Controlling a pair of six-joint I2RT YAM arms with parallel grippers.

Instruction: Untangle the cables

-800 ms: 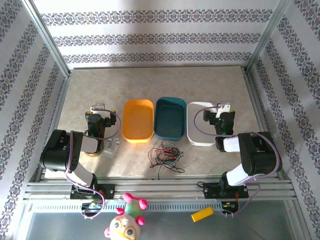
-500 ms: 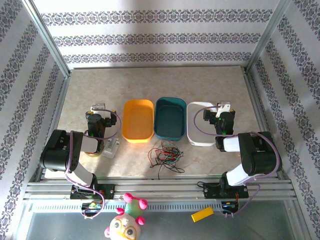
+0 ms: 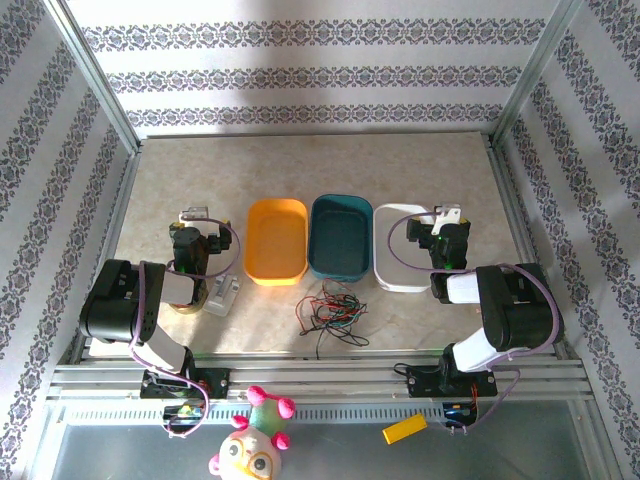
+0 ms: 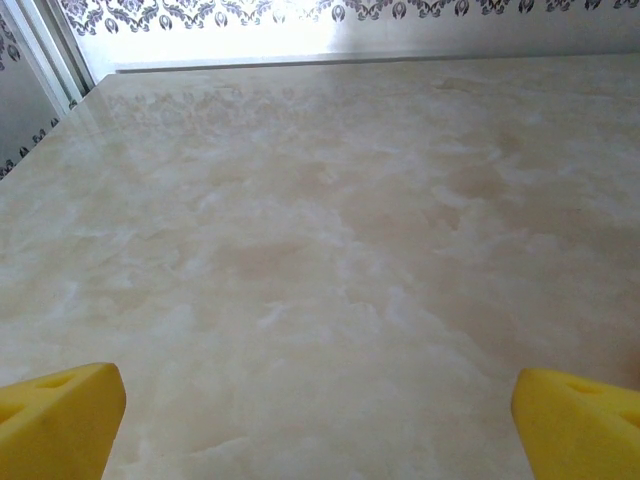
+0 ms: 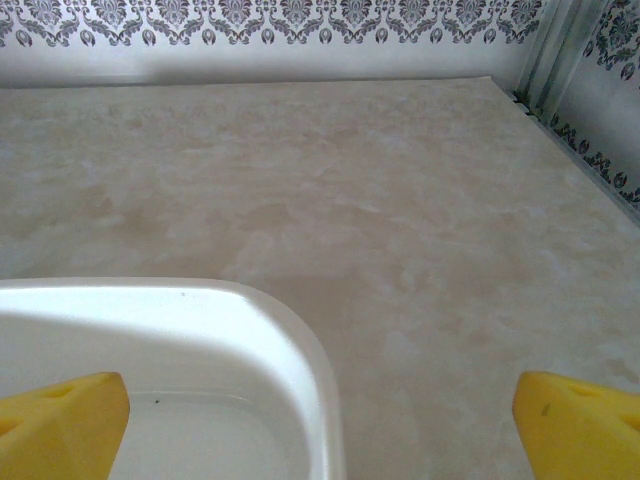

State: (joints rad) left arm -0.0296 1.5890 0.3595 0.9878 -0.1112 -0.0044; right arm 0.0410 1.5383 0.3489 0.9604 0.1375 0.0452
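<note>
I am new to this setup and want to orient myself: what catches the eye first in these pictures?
Three bins stand in a row at mid-table: an orange bin, a blue bin and a white bin, the last partly under the right arm. Just in front of the blue one lies a tangle of red, green and black cables. A pink toy sits beyond the table's near edge.

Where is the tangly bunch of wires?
In the top view, the cables lie on the table near its front edge, about the middle from side to side, just in front of the blue bin.
</note>
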